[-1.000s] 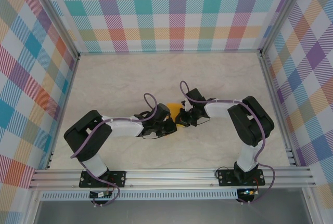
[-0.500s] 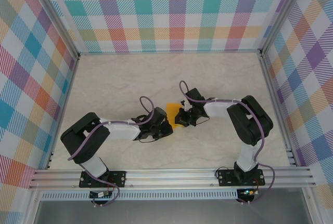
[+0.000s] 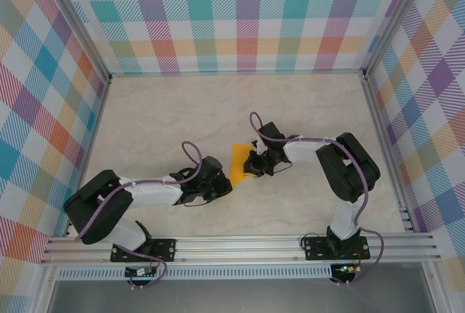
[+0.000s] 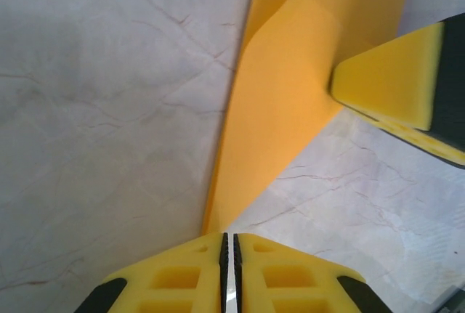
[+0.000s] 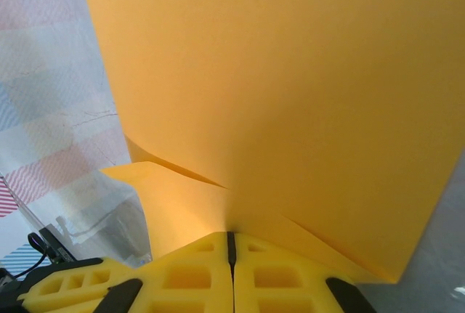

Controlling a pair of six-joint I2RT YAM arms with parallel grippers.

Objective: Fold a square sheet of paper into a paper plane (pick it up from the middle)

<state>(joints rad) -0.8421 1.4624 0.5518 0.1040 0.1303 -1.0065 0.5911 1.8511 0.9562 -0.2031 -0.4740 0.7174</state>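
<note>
On the marble table (image 3: 160, 110), right fingers (image 5: 189, 269) pinch the square sheet of paper (image 3: 237, 162)

"Where does the square sheet of paper (image 3: 237, 160) lie?"
"Near the middle of the table (image 3: 160, 110), between the two arms."
"And the right fingers (image 5: 290, 277)?"
"At its three o'clock edge, clamped onto it."
"The left fingers (image 4: 182, 277)?"
"At its seven o'clock, slightly apart where its near corner meets them."
</note>
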